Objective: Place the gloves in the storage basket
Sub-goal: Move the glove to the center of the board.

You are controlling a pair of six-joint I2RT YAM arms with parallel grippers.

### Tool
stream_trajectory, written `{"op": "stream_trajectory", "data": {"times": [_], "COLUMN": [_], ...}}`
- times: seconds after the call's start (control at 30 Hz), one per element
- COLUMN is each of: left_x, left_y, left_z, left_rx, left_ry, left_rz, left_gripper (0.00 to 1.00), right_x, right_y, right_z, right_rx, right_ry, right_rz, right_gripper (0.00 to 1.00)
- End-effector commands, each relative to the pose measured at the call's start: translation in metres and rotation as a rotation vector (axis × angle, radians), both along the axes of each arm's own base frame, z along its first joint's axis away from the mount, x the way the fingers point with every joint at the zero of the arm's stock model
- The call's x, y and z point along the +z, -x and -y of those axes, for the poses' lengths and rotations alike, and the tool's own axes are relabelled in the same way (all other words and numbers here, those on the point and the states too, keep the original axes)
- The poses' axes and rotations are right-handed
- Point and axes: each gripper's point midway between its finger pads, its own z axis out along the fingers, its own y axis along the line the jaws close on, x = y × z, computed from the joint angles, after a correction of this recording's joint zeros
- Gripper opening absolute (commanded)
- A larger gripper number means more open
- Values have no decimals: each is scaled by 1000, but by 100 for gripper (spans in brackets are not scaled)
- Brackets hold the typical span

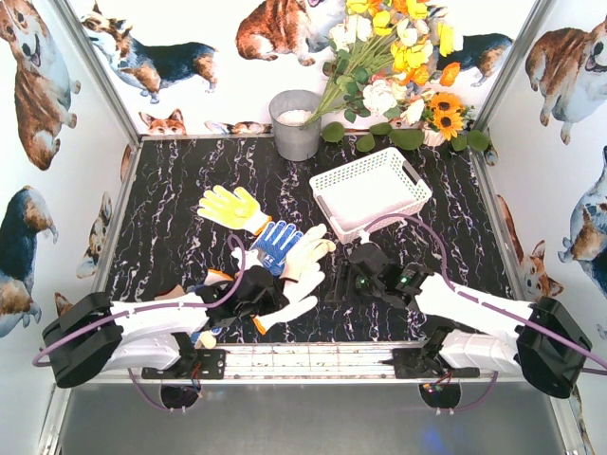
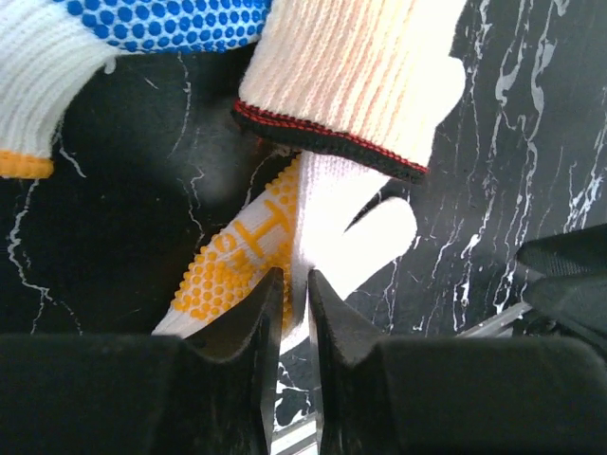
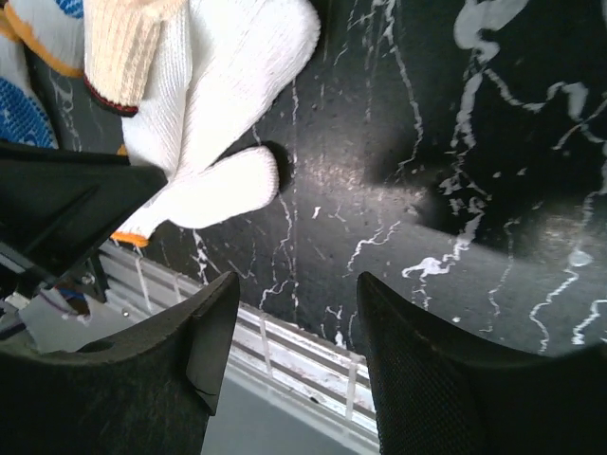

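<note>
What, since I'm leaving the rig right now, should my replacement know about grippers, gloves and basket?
Left gripper: nearly closed on the white knit glove with orange grip dots.
Right gripper: open, empty, over the black marbled table.
White lattice plastic basket: empty. Yellow knit glove, blue dotted glove and cream glove lie left of it on the table.
Done: nothing basketed. Remaining: every glove.

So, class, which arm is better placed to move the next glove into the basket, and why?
Left, probably. The left hand is pinching the white glove, while the right hand hangs open over the table, holding nothing.
</note>
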Motion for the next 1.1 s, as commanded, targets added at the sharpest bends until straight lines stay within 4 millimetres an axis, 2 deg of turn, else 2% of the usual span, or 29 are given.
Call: {"op": "stream_trajectory", "data": {"times": [0.0, 0.17, 0.33, 0.5, 0.63, 0.7, 0.77, 0.93, 1.07], "left_x": [6, 20, 23, 21, 17, 13, 8, 5, 8], "left_y": [-7, -12, -11, -11, -15, -17, -19, -20, -16], "left_z": [-4, -21, -40, -47, -40, -38, -38, -27, -16], "left_rx": [37, 71, 73, 10, -68, -94, -106, -150, -172], "left_ry": [-32, -68, -128, -206, -252, -274, -301, -298, -252], "left_rz": [27, 84, 121, 129, 146, 140, 129, 114, 85], "left_gripper": [15, 39, 56, 65, 67, 66, 61, 40, 18], "right_x": [16, 5, -7, -21, -32, -37, -39, -46, -45], "right_y": [2, 2, -4, -10, -12, -15, -17, -21, -26], "right_z": [-29, -49, -70, -75, -74, -72, -71, -70, -56], "right_rx": [19, 39, 42, 23, 2, -19, -30, -37, -34], "right_ry": [-153, -162, -158, -126, -98, -82, -73, -40, 53], "right_rz": [-13, -56, -76, -90, -100, -99, -99, -93, -76], "right_gripper": [55, 55, 49, 47, 45, 45, 44, 39, 12]}}
